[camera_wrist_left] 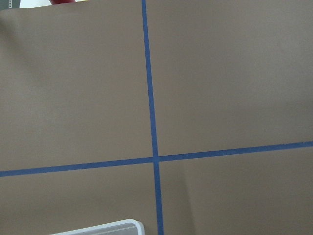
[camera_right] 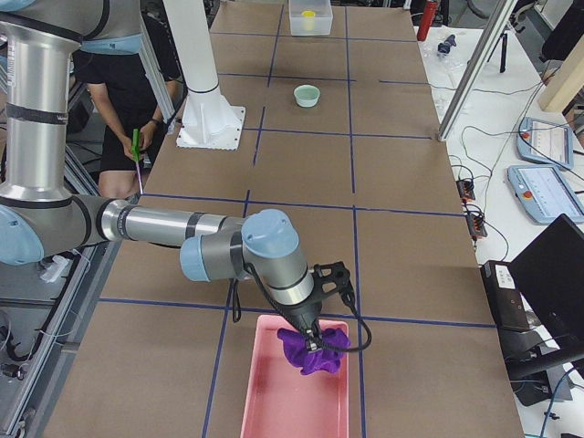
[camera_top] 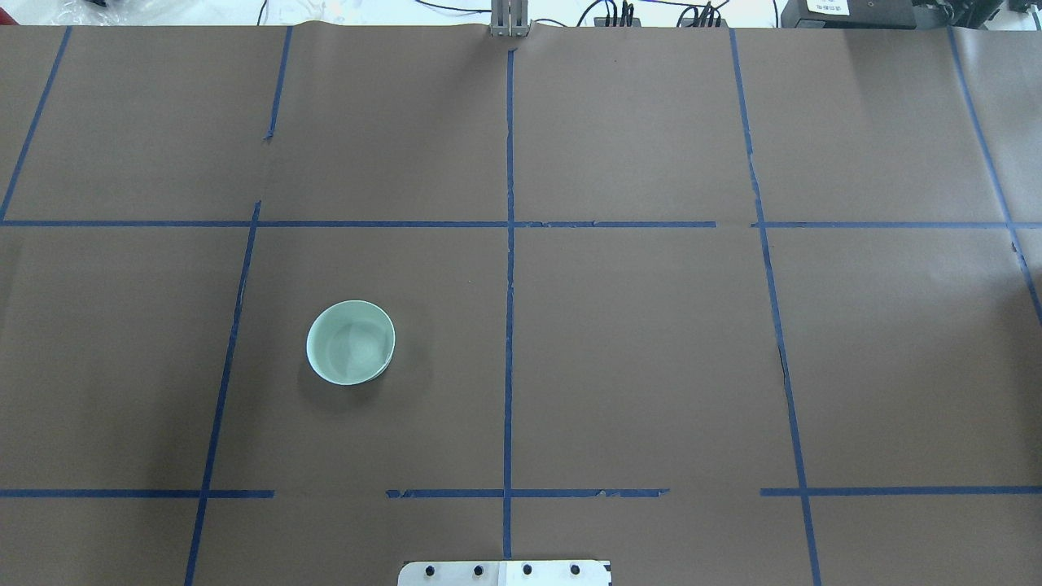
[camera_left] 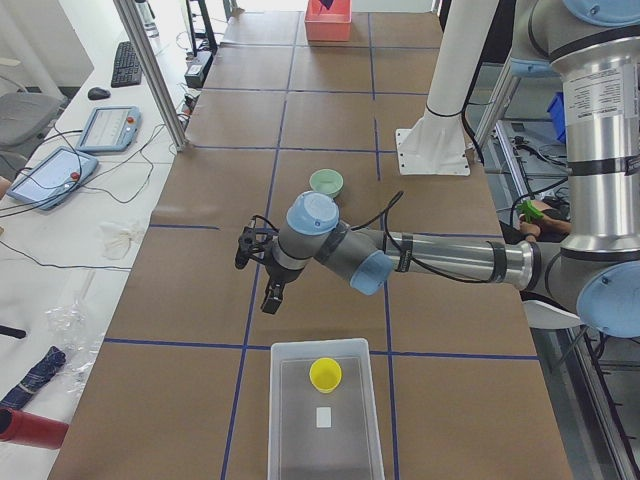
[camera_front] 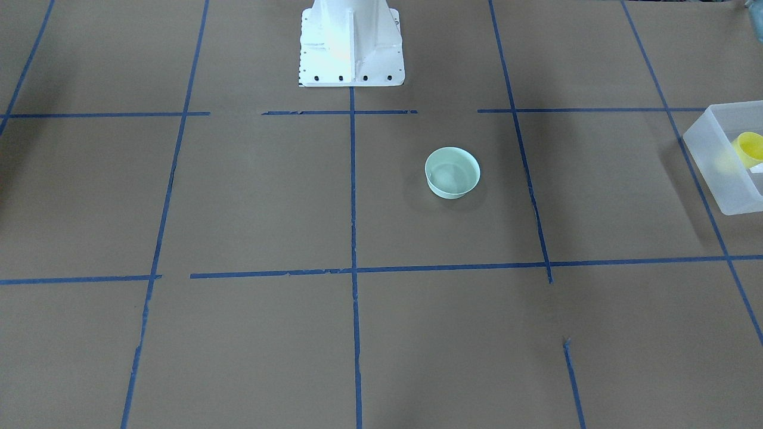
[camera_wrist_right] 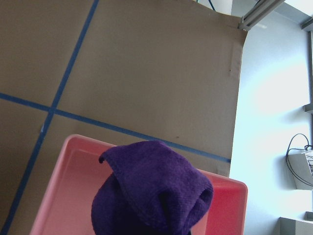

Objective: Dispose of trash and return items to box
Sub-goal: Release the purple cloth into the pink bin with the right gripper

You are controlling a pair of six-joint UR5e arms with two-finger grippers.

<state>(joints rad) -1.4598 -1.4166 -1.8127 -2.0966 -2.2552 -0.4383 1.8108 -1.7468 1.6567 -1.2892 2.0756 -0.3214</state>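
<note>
Reading this as a 2-arm cleanup on the desk (camera_top: pixel 651 325): R arm bins the trash, L arm has the bowl left to fetch, roughly halfway by my est. To do it well: for the box (camera_left: pixel 320 343), bring the bowl in level from above and set it on the bare floor beside the cup, not on it. For the pink bin (camera_right: pixel 274 392), let go low and over the middle so the purple cloth (camera_wrist_right: pixel 156 191) doesn't drape over a wall. For the bowl (camera_top: pixel 351 342), come straight down, pinch one side of the rim and lift vertical; it's light and prob slides if nudged. Positions: the left tool (camera_left: pixel 272 292) hangs over bare desk between box and bowl, just off the box's near end and well apart from the bowl. It's spread wide open. The right tool (camera_right: pixel 317 345) is over the pink bin w/ the cloth bunched at its tip. Fingers are closed on the cloth, holding it. The cup (camera_left: pixel 325 374) is already in the box, upright.
</note>
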